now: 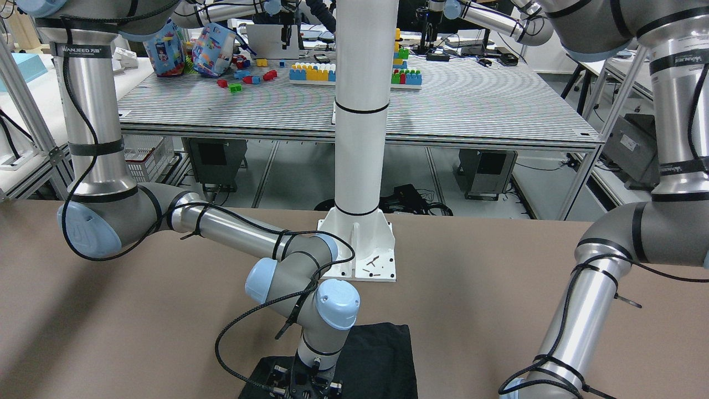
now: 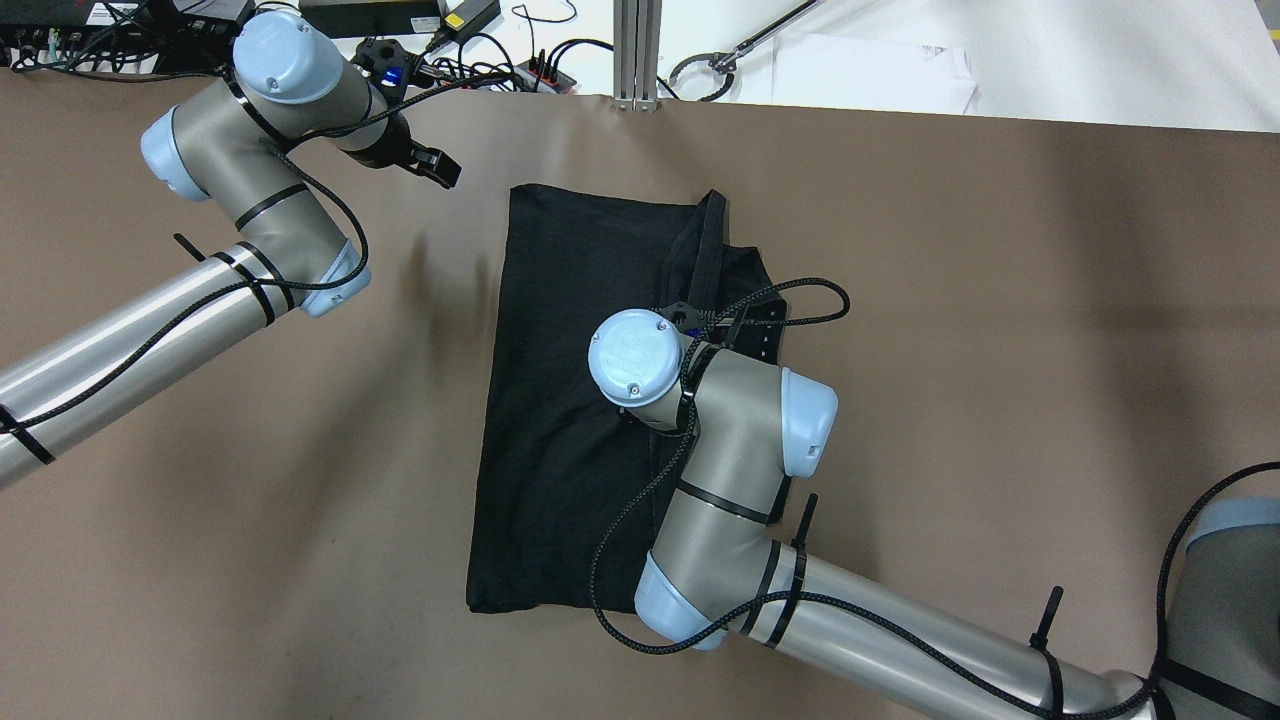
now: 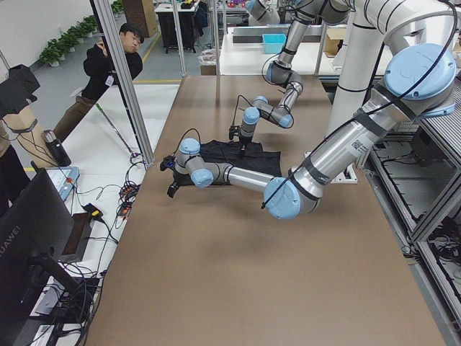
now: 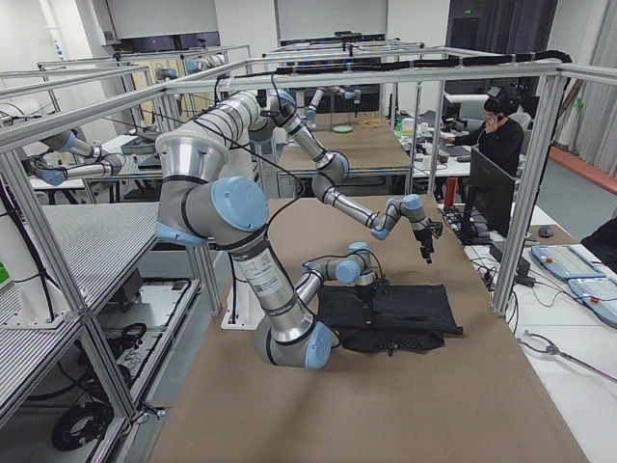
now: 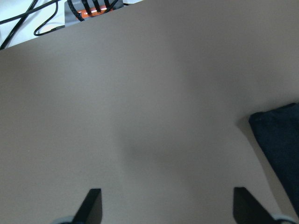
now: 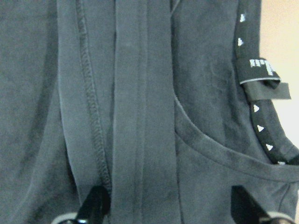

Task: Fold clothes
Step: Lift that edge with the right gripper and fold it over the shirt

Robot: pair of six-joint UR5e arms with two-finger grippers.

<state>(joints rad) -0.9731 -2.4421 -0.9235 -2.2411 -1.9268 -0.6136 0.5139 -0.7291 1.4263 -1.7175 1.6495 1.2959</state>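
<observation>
The black garment [image 2: 560,400] lies flat on the brown table, roughly rectangular, with a folded strip raised at its far right part [image 2: 710,240]. My right gripper [image 6: 168,205] is open, fingers wide apart, close above the garment's stitched hem [image 6: 91,107] and neckline [image 6: 205,144]; it holds nothing. In the overhead view its wrist [image 2: 640,360] covers the garment's right side. My left gripper [image 5: 168,207] is open and empty above bare table, just off the garment's far left corner [image 5: 280,140]; it also shows in the overhead view [image 2: 440,170].
A white post base [image 1: 360,249] is bolted to the table on the robot's side. Cables and a power strip [image 2: 480,60] lie beyond the far edge, beside a white sheet [image 2: 870,70]. Bare brown table [image 2: 1000,300] surrounds the garment.
</observation>
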